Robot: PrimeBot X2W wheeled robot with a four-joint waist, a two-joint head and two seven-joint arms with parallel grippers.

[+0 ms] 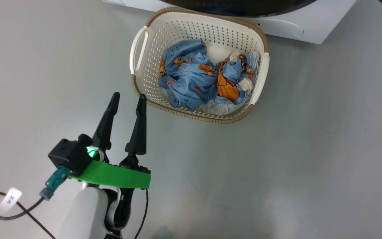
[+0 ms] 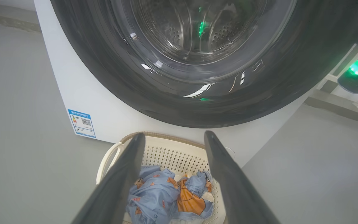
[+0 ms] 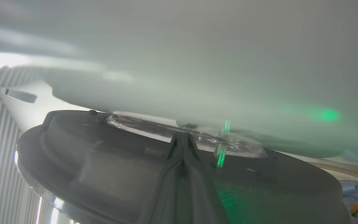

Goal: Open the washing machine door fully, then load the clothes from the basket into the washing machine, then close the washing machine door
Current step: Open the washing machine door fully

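The cream basket (image 1: 144,76) stands on the floor just in front of the white washing machine (image 1: 290,26), holding the light blue clothes (image 1: 197,76) with orange prints. My left gripper (image 1: 128,98) is open and empty, its tips just short of the basket's near left rim. In the left wrist view the washing machine door (image 2: 179,102) is ajar, with the steel drum behind its glass and the basket (image 2: 172,155) and clothes (image 2: 169,199) below. My right gripper (image 3: 182,140) is shut, its fingers lying behind the door's black rim (image 3: 104,168) with the tips at the glass.
Bare grey floor (image 1: 310,149) surrounds the basket. A blue label sticker (image 2: 81,123) is on the washer's lower left front. My right wrist with its green light (image 2: 357,73) hangs right of the door. A cable (image 1: 12,212) loops by my left forearm.
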